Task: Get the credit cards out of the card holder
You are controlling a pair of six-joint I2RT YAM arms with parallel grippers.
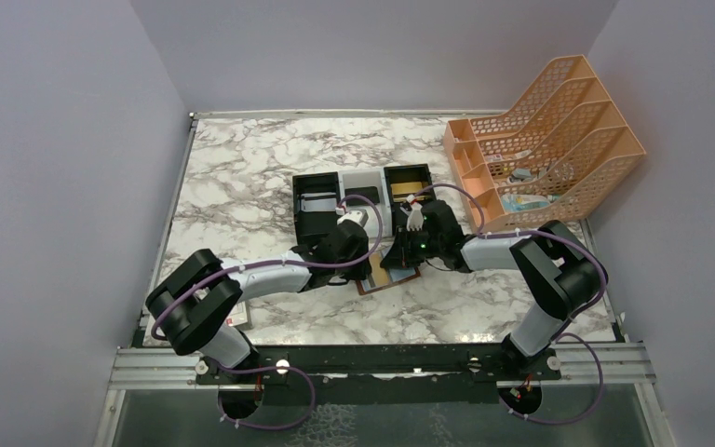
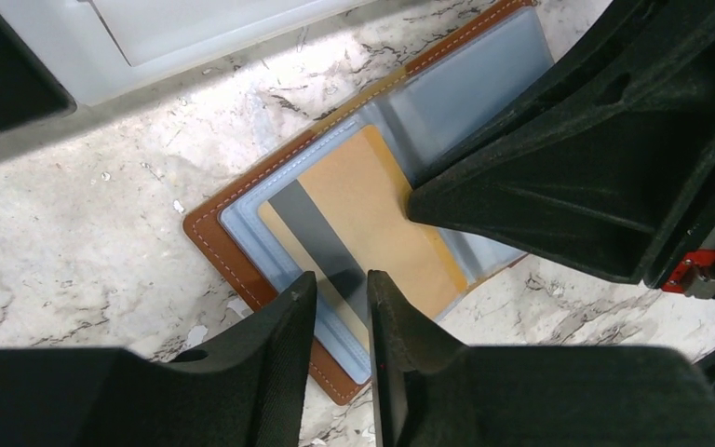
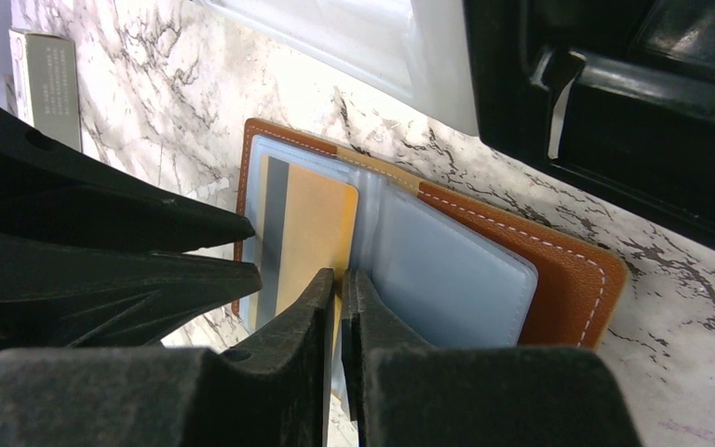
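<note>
Now, right pincer (image 3: pixel 340 277) clenched on gold card (image 3: pixel 312 233) in card holder (image 3: pixel 573 279); left pincer (image 2: pixel 341 279) slightly parted.

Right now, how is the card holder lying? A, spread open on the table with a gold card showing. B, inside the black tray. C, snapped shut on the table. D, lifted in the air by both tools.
A: the card holder lies spread open on the marble table, and a gold card with a dark stripe shows against its blue-grey pockets.
</note>
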